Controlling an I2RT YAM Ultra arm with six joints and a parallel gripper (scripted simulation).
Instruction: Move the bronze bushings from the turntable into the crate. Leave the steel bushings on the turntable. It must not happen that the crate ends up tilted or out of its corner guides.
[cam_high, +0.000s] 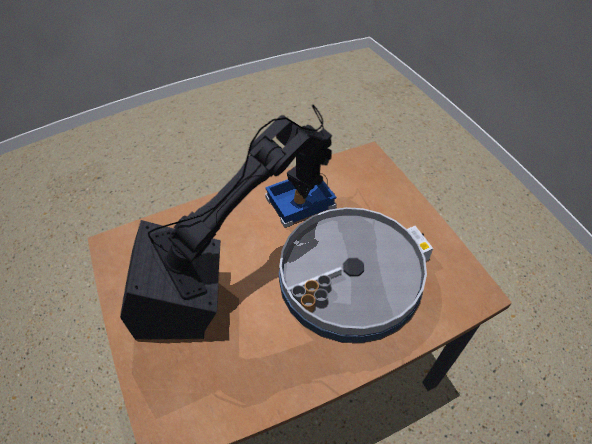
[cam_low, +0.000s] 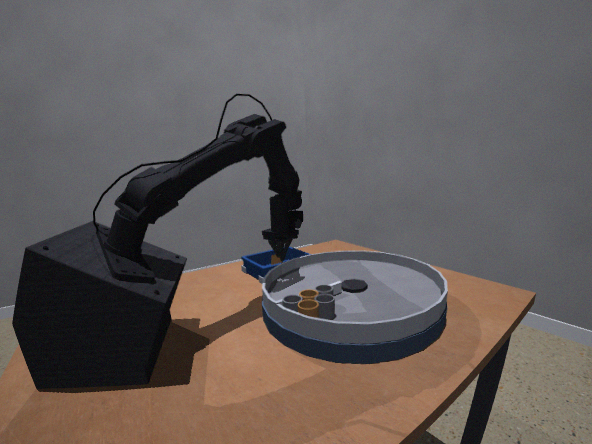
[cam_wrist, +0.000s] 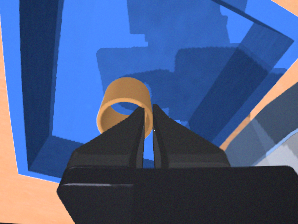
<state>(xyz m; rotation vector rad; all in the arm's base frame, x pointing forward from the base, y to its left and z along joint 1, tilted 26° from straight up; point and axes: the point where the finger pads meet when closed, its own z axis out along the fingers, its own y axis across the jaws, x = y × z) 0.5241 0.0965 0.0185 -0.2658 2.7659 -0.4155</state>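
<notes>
The gripper (cam_high: 303, 195) (cam_low: 282, 258) (cam_wrist: 148, 111) pinches the side of a round, hollow, brown bushing (cam_high: 299, 199) (cam_low: 275, 259) (cam_wrist: 126, 90) low in the blue crate (cam_high: 286, 212) (cam_low: 252, 267) (cam_wrist: 75, 75). The turntable (cam_high: 385, 255) (cam_low: 400, 295) (cam_wrist: 285, 156) has two bronze ones (cam_high: 308, 305) (cam_low: 308, 311) and three gray ones (cam_high: 321, 300) (cam_low: 327, 307).

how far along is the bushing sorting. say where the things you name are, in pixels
No bronze bushing looks released in the crate (cam_high: 326, 209) (cam_low: 252, 267) (cam_wrist: 40, 100) yet. One bronze bushing (cam_high: 299, 197) (cam_low: 275, 259) (cam_wrist: 126, 91) is in hand, gripped by its wall over the crate. Left: two bronze bushings on the turntable (cam_high: 385, 270) (cam_low: 395, 295), among three steel bushings (cam_high: 298, 291) (cam_low: 326, 306) that stay.
</notes>
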